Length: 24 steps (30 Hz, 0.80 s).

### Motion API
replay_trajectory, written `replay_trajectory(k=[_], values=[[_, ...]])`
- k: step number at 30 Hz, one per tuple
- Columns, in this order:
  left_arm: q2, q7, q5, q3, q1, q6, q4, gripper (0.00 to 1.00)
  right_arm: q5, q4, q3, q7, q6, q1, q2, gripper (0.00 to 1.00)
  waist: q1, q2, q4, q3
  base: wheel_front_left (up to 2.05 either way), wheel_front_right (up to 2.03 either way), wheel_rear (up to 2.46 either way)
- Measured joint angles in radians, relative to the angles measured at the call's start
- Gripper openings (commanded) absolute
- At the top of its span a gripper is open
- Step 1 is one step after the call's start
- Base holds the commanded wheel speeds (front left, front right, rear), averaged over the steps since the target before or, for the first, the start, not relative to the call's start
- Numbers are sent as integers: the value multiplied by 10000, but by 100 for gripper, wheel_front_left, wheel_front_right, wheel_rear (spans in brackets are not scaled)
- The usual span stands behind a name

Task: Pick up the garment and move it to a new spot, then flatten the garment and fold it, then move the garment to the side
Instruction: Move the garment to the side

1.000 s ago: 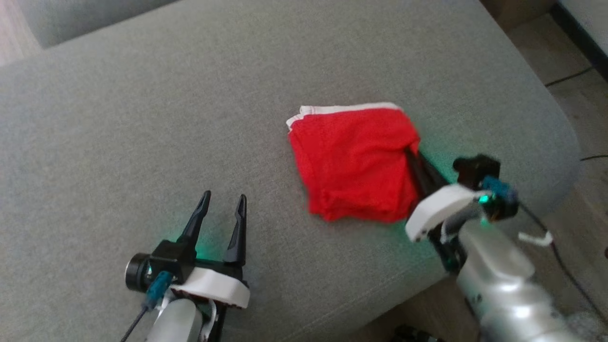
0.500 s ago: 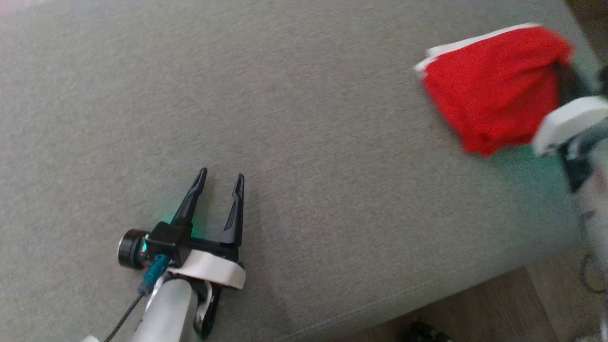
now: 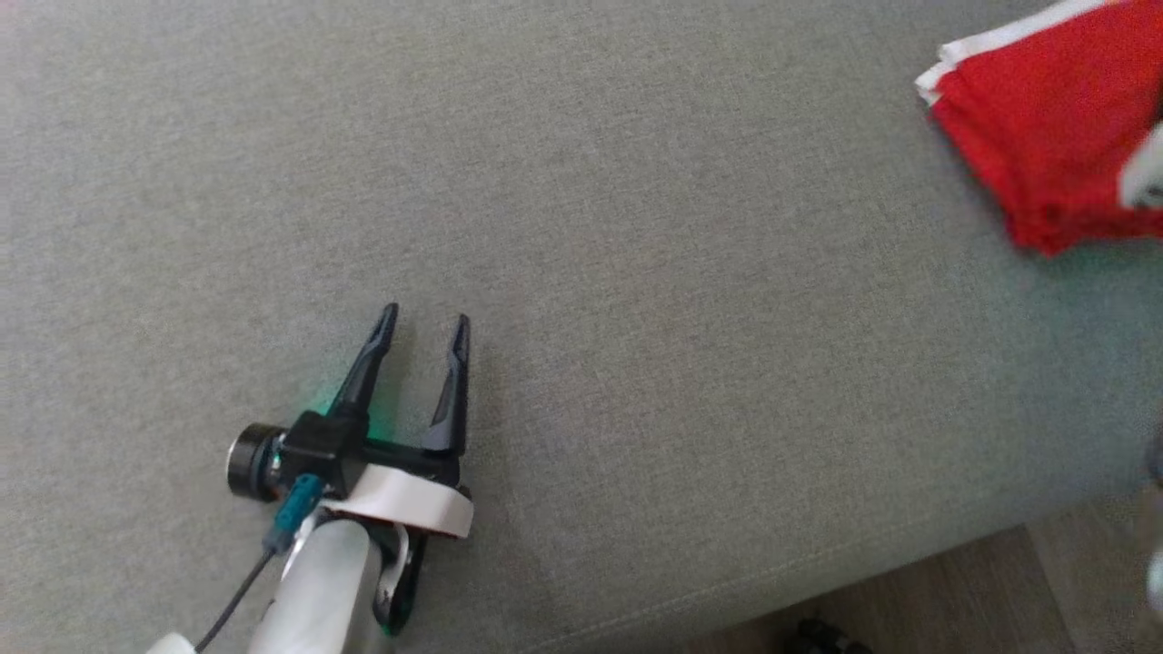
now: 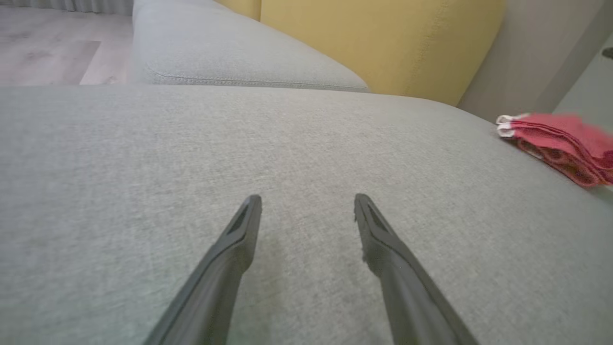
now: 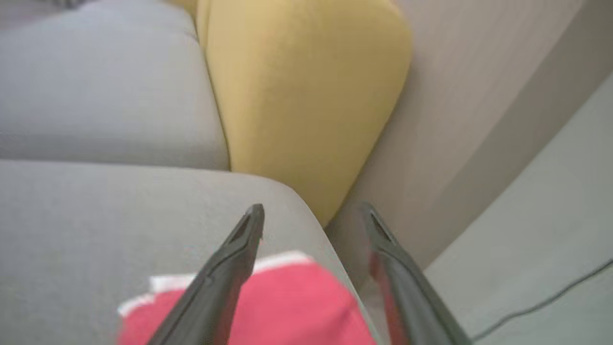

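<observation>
Nearest me, my left pincer (image 3: pixel 427 315) hovers low over the grey seat cushion (image 3: pixel 636 227) near its front edge. It is spread wide and empty, just as it was a second ago. My head camera has swung left since then, so the strip of floor (image 3: pixel 954 590) past the front edge has shrunk. The folded red garment (image 3: pixel 1045 136) now sits at the top right of the head view, carried over to the cushion's right edge. My right pincer (image 5: pixel 312 207), pinched on the garment's right side a second ago, now stands wide open above the garment, gripping nothing. Beyond it stands a yellow cushion (image 5: pixel 301 86).
</observation>
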Motion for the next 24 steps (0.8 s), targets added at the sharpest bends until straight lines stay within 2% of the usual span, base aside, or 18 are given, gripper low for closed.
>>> replay_trajectory(k=[5, 11, 16, 24], values=[[40, 10, -272, 245, 16, 244, 165, 100, 414, -1613, 420, -2, 0, 491, 1239, 100, 1, 0, 145, -289, 0, 0, 0], [109, 17, -485, 493, 270, 575, 167, 100, 1741, -2861, 1214, -2, 0, 2078, 2107, 100, -1, 0, 564, -764, 0, 0, 0], [119, 17, -663, 612, 723, 779, 146, 100, 2568, -3384, 1712, -2, 0, 3242, 2466, 100, -1, 0, 1025, -1236, 0, 0, 0], [123, 19, -719, 917, 1267, 880, 201, 100, 3382, -3653, 2153, -2, 0, 5275, 2608, 100, -3, 0, 1828, -2076, 0, 0, 0]])
